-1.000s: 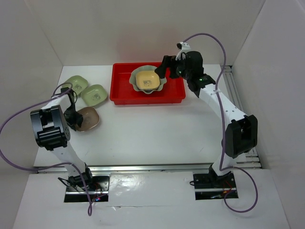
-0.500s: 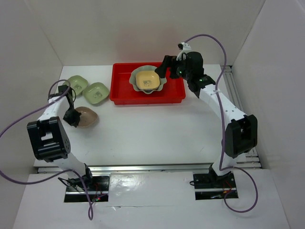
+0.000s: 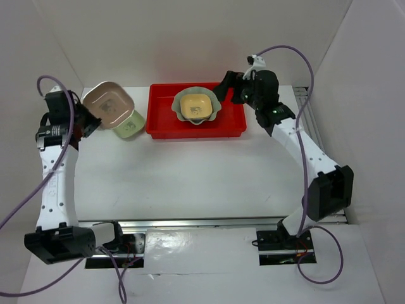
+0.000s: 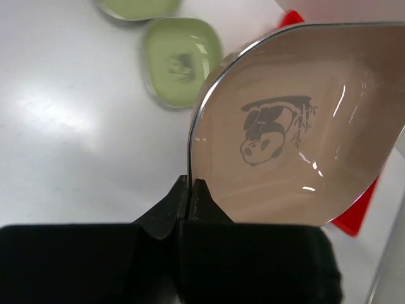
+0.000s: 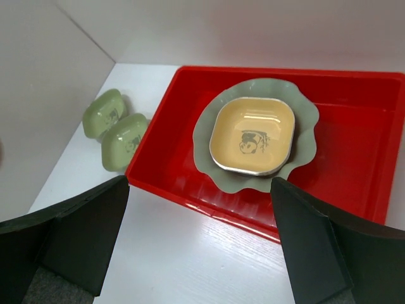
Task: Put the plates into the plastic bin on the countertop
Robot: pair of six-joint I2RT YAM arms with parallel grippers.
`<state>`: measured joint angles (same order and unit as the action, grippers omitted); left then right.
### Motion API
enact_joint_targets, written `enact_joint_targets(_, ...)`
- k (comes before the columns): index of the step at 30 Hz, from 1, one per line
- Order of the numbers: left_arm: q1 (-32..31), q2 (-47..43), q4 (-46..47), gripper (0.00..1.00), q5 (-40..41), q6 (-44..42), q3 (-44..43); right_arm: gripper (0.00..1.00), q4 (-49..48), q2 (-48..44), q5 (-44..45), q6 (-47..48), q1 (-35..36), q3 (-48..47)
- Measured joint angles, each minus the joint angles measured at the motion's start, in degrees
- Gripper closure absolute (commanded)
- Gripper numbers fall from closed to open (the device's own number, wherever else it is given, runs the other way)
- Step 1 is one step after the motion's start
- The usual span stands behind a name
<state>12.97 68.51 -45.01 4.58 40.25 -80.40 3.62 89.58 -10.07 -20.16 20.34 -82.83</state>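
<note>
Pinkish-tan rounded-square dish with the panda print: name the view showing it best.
Left wrist: the pinkish-tan rounded-square dish fills the frame, print clear. Top external shows it small, tilted; right wrist misses it.

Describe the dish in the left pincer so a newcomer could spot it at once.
Find the red plastic bin at the back of the white countertop. Just left of it, the left pincer clamps the rim of a small rounded-square dish, tilted above the surface. It is pinkish tan; the two pale-green dishes beside it lie flat on the countertop.
</note>
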Motion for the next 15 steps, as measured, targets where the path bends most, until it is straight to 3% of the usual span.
enact_joint_targets(3,-3.7,4.7,4.1,1.00,-5.4,-1.0,-2.7,0.00,0.2,-4.9,2.4,-0.5,-0.4,1.2)
enact_joint_targets(7,-11.4,18.3,9.0,1.00,-7.4,-1.0,-9.7,0.00,0.6,-12.6,6.4,-1.1,-0.8,1.7)
enact_joint_targets(15,-24.5,47.8,6.7,1.00,-4.9,2.7,-36.5,0.00,3.7,-26.9,17.9,-3.5,-0.9,2.4)
